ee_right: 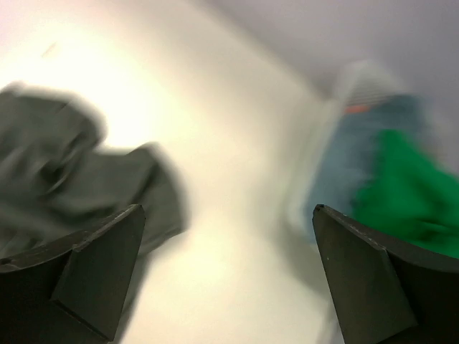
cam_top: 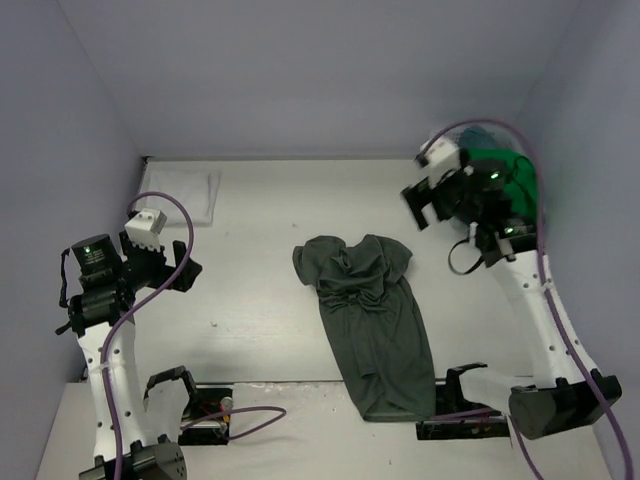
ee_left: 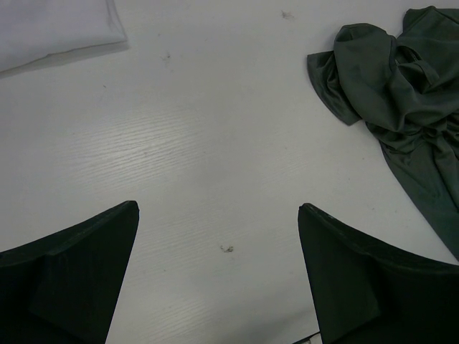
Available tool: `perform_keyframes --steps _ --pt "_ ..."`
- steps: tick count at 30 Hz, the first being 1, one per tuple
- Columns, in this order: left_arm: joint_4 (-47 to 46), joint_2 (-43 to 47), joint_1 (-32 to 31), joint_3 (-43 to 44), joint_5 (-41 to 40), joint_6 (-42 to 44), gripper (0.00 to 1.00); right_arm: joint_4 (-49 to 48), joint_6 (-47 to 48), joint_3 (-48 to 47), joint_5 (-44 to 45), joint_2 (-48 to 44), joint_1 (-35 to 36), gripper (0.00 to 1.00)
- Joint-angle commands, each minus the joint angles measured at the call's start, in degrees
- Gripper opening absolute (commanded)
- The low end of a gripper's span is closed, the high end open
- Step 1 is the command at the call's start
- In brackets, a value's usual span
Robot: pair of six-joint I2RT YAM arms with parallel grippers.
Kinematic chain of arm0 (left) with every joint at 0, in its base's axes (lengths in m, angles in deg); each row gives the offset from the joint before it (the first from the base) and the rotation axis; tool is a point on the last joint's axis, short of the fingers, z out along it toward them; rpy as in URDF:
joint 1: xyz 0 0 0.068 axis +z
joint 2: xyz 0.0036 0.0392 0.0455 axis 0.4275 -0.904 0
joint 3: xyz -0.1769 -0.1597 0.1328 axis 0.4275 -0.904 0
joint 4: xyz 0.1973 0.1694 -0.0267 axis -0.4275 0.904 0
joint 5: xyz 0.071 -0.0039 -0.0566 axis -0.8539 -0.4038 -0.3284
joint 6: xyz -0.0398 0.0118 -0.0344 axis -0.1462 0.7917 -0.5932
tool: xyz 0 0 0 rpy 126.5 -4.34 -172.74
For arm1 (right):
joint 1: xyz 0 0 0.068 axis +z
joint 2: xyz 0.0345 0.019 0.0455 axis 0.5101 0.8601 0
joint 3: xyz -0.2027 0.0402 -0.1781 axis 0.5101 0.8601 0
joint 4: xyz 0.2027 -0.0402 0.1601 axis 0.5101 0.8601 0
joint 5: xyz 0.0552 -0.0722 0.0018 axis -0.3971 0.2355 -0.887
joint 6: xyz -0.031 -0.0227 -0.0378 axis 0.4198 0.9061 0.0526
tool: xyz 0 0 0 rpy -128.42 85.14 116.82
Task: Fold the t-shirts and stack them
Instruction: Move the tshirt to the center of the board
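A dark grey-green t-shirt [cam_top: 372,320] lies crumpled lengthwise on the middle of the table, collar end bunched up toward the back [ee_left: 401,79]. A folded white t-shirt [cam_top: 180,195] rests at the back left [ee_left: 57,25]. At the back right, a bright green t-shirt [cam_top: 515,180] and a teal-blue one [ee_right: 351,158] sit heaped together. My left gripper [cam_top: 182,268] hovers open over bare table [ee_left: 219,206], left of the dark shirt. My right gripper [cam_top: 425,205] is open and empty [ee_right: 228,208], raised between the dark shirt [ee_right: 64,165] and the green one [ee_right: 409,193]. The right wrist view is blurred.
A white basket rim [ee_right: 358,80] shows faintly around the green and teal shirts in the back right corner. Grey walls close in the table on three sides. Purple cables [cam_top: 150,300] loop off both arms. Black mounts [cam_top: 200,425] sit at the near edge.
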Motion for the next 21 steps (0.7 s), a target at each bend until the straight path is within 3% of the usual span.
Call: perform_keyframes --steps 1,4,8,21 --pt "-2.7 0.3 0.5 0.9 2.2 -0.7 0.87 4.6 1.2 12.7 3.0 1.8 10.7 0.99" --pt "-2.6 0.1 0.5 1.1 2.3 -0.7 0.87 4.4 -0.5 18.9 0.8 2.8 15.8 0.92" --pt "-2.5 0.3 0.5 1.0 2.0 -0.6 0.87 5.1 -0.4 23.0 3.2 2.5 19.8 0.91" --pt "-2.8 0.1 0.5 0.9 1.9 -0.7 0.87 1.4 3.8 27.0 7.7 7.9 22.6 0.9"
